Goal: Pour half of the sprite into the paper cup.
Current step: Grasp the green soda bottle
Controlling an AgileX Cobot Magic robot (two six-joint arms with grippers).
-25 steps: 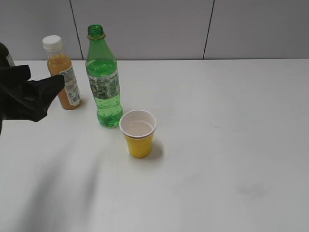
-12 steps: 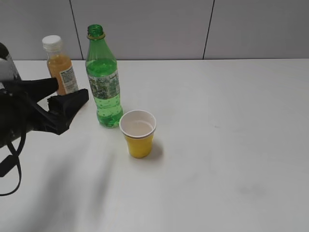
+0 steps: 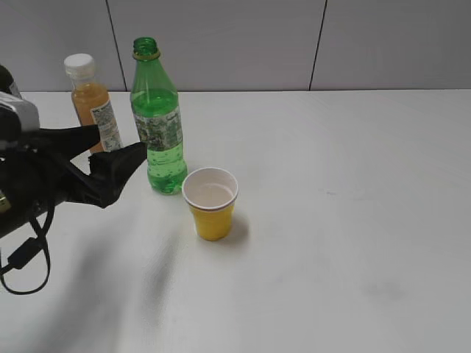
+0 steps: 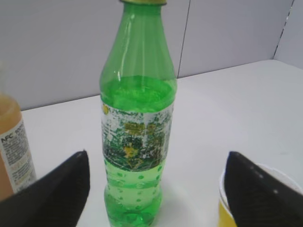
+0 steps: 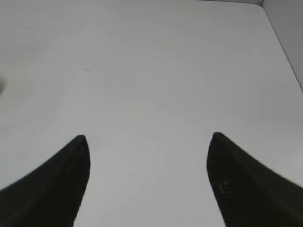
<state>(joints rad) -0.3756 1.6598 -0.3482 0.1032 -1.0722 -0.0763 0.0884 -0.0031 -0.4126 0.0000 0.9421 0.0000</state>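
The tall transparent green plastic sprite bottle [image 3: 157,121], capless, with a green-and-white label and clear liquid up to its shoulder, stands upright on the white table [image 3: 353,220]; the small yellow paper cup with a white inside [image 3: 211,203] sits just beside it toward the front right, and an orange juice bottle with a white cap [image 3: 94,110] stands near it to the left. The left gripper [image 3: 118,151] hangs just left of the sprite bottle with its black fingers spread wide and nothing between them, the bottle framed in the gap in the left wrist view. The right gripper [image 5: 149,182] is likewise spread wide and empty over bare table.
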